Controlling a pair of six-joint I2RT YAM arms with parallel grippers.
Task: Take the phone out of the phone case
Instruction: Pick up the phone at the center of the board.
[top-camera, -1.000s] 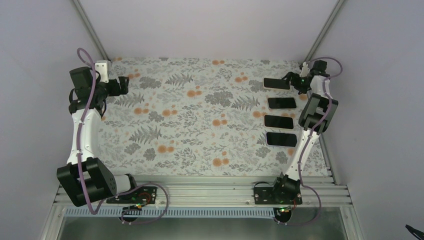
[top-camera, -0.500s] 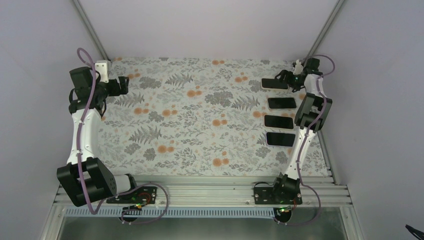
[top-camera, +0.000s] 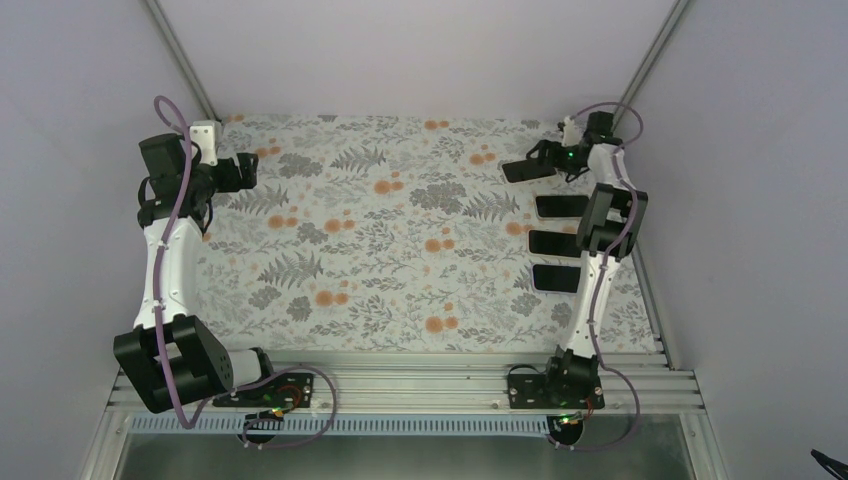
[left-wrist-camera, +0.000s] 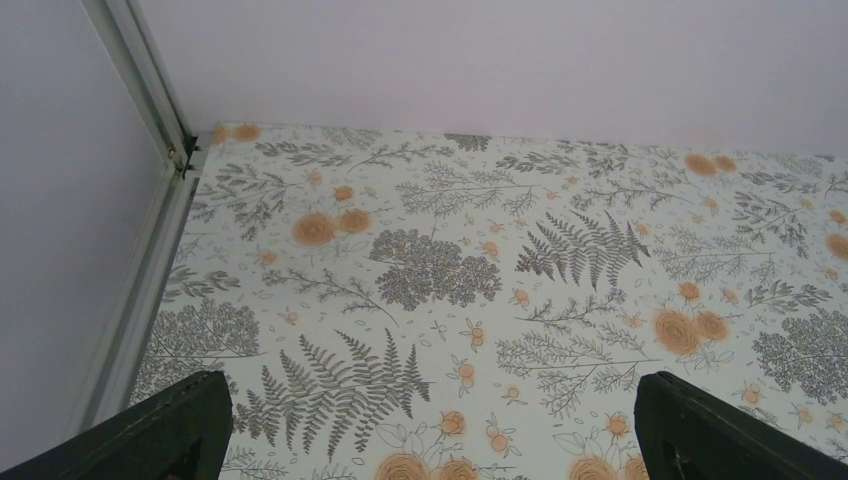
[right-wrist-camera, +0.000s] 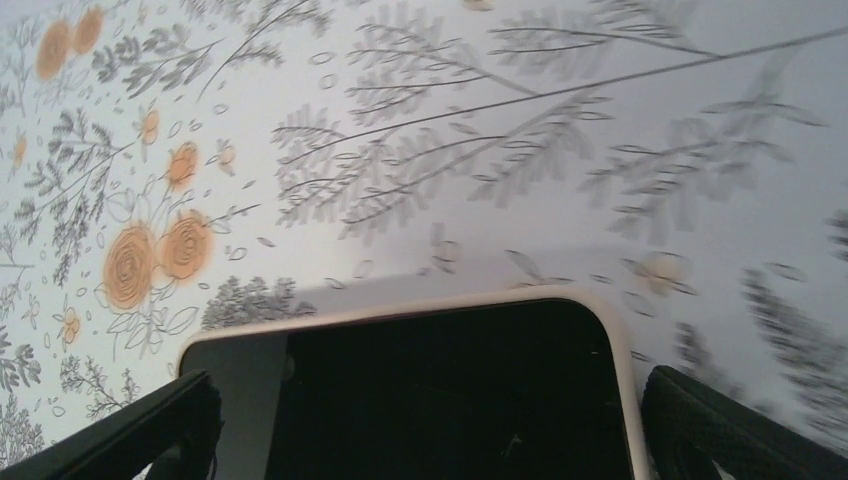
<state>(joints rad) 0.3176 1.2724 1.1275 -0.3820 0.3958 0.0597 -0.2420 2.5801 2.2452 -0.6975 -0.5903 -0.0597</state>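
Notably, right gripper (right-wrist-camera: 430, 425) at full width straddles the cased phone (top-camera: 522, 171), beyond the row of phones (top-camera: 557, 243); left gripper (left-wrist-camera: 440, 430) gapes, empty.

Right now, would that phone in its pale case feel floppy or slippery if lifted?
Probably stiff: the phone shows as a flat slab with straight edges. Its case rim looks matte, so the right pincer, once gripping it, likely won't slip.

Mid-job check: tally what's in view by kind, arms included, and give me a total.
Phones: 4 (one between the right fingers, three in a row on the table)
Robot arms: 2
Total: 6
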